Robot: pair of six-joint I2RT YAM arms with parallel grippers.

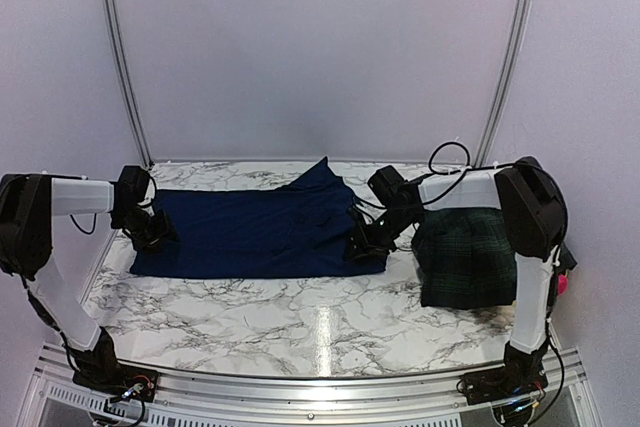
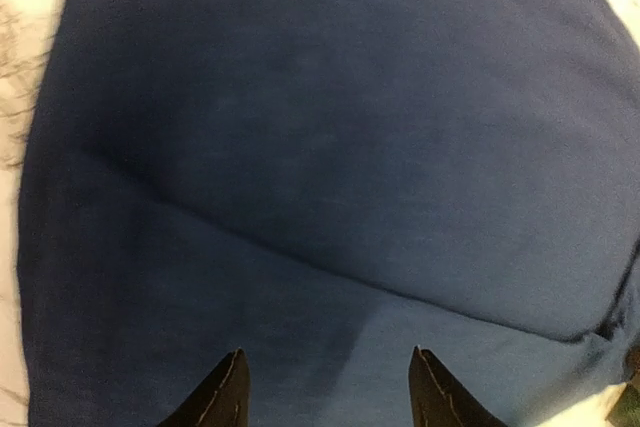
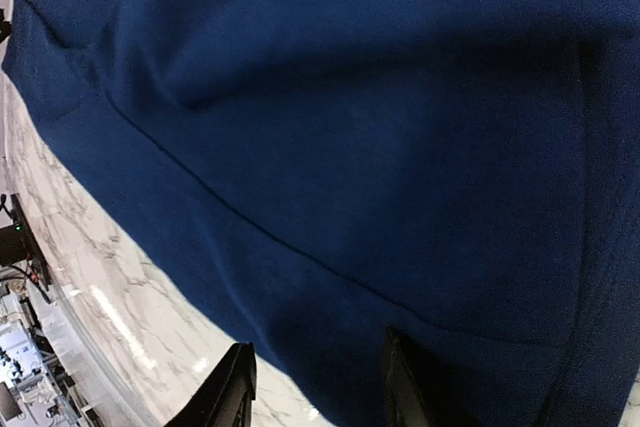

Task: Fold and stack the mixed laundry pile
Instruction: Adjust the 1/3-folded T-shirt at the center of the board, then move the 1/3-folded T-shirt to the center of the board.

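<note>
On the near side of both arms lies bare marble tabletop (image 1: 300,317), with no garment on it. Just past that, the navy cloth (image 1: 260,232) stretches flat between the two sets of jaws, one short end under each.

The left jaws stand apart. Their fingertips (image 2: 222,399) hang over the cloth with nothing pinched between them, and fabric fills the view ahead of them. The right jaws are apart too. Their fingertips (image 3: 236,387) sit above the cloth's edge, with marble showing to one side and a seam or layer edge running across the fabric in front.

Beyond the right jaws, along the cloth's far edge, one corner pokes up in a point. On the outer side of the right jaws the plaid garment (image 1: 465,257) lies as a neat dark rectangle, close to the cloth, though I cannot tell whether they touch. A small pink piece (image 1: 562,284) peeks out further right.

The navy cloth looks to be mid-fold, with the plaid one already done. The next move calls for both jaws to pinch their ends at matching spots. They should lift evenly so the cloth doesn't skew, and tame that far corner.
</note>
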